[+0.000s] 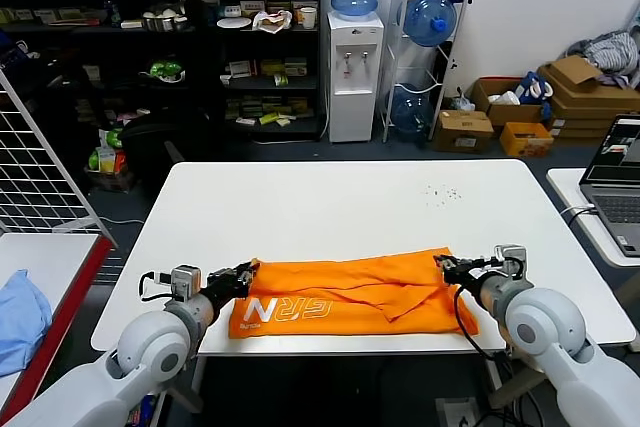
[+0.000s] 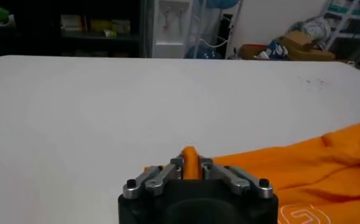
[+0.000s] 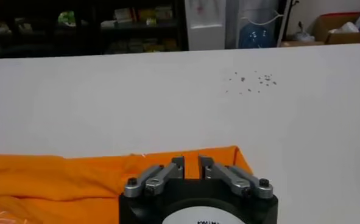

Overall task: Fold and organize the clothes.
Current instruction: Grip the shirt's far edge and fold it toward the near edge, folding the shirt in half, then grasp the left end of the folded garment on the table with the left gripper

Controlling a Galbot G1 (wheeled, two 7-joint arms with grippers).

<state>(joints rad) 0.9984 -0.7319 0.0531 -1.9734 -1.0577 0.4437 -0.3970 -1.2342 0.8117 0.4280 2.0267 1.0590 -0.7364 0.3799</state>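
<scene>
Two wrist views differ: left gripper (image 2: 190,165) jaws pinch T-shirt (image 1: 350,292); right gripper (image 3: 191,164) jaws apart.

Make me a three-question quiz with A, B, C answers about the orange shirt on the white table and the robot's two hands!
1. Where does the bright orange soft-fabric T-shirt lie?
A. at the table's near edge
B. at the table's far edge
C. on the floor

2. What colour are the block letters on the shirt?
A. black
B. white
C. green

3. What is the left gripper doing?
A. hanging high over the table
B. holding a bottle
C. pinching a fold of orange fabric

Answers: 1 A, the head view shows the shirt stretched along the edge of the white rectangular table nearest the robot, between both grippers. 2 B, the letters show white against the orange. 3 C, the left wrist view shows a ridge of orange cloth between its fingers; the right gripper sits at the shirt's other end.
</scene>
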